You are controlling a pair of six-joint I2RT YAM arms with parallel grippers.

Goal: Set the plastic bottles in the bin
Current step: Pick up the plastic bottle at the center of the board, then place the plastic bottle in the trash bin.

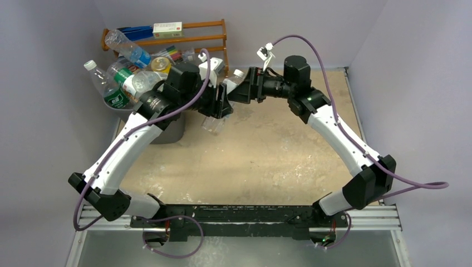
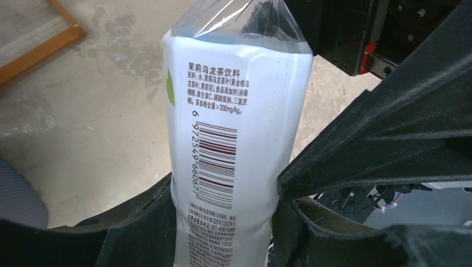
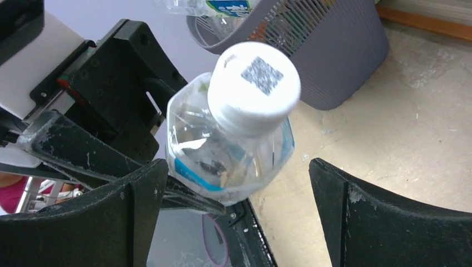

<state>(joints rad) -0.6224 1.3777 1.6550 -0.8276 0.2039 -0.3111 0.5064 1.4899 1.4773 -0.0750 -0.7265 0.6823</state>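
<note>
Aloft, gripped white-labelled bottle (image 2: 234, 139) between left fingers (image 2: 389, 133); spread right fingers (image 3: 389, 222) wide about its cap (image 3: 254, 83), just right of bin (image 3: 334, 50).

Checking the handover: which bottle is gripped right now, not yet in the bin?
The white-capped bottle with the barcode label, clamped in the left gripper; the others are heaped in the bin.

"茉莉乌龙茶饮料" and a barcode starting 6 972549 on the bottle (image 2: 239, 139) label; a QR code on its white cap (image 3: 254, 83)

Lilac walls (image 1: 44, 44), scuffed beige tabletop (image 1: 267, 161), orange wooden rack (image 1: 205, 24)
</note>
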